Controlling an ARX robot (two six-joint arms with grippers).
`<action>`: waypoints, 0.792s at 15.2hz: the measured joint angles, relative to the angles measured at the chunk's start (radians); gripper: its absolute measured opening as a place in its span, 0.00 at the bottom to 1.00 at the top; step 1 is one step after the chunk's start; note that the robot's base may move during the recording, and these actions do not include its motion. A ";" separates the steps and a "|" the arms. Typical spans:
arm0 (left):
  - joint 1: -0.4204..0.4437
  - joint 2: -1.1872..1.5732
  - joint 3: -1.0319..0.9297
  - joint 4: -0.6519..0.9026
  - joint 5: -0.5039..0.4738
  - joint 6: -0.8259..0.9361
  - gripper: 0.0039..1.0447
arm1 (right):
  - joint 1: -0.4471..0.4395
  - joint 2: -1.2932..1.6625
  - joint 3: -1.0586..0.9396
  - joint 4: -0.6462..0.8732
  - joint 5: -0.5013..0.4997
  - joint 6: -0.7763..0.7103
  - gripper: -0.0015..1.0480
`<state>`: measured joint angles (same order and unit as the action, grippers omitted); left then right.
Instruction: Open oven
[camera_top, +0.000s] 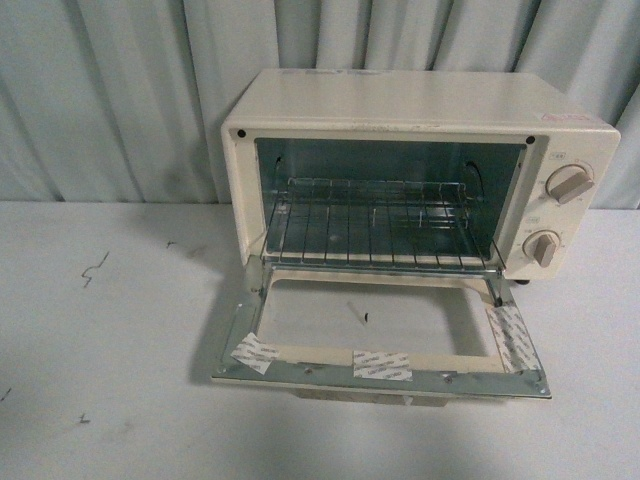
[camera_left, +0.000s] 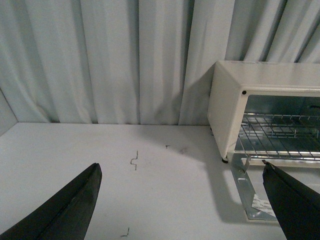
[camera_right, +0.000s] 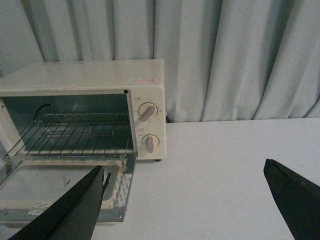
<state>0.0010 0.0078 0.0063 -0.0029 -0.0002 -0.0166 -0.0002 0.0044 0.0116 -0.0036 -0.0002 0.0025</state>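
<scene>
The cream-white oven (camera_top: 420, 110) stands at the back of the table, its glass door (camera_top: 380, 335) dropped down flat toward me, showing the wire rack (camera_top: 375, 225) inside. Two round knobs (camera_top: 570, 185) sit on its right face. Neither gripper shows in the front view. In the left wrist view my left gripper (camera_left: 182, 172) is open and empty over bare table, left of the oven (camera_left: 227, 105). In the right wrist view my right gripper (camera_right: 185, 172) is open and empty, in front of and right of the oven (camera_right: 100, 75) and the lowered door (camera_right: 117, 200).
The white table (camera_top: 100, 380) carries small dark scuff marks (camera_top: 92, 268) at the left. Grey pleated curtains (camera_top: 120, 90) hang close behind the oven. White tape patches (camera_top: 382, 364) stick on the door's frame.
</scene>
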 joint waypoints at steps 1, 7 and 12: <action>0.000 0.000 0.000 0.000 0.000 0.000 0.94 | 0.000 0.000 0.000 0.000 0.000 0.000 0.94; 0.000 0.000 0.000 0.000 0.000 0.000 0.94 | 0.000 0.000 0.000 0.000 0.000 0.000 0.94; 0.000 0.000 0.000 0.000 0.000 0.000 0.94 | 0.000 0.000 0.000 0.000 0.000 0.000 0.94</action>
<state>0.0010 0.0078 0.0063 -0.0032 -0.0002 -0.0166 -0.0002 0.0044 0.0116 -0.0036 -0.0006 0.0025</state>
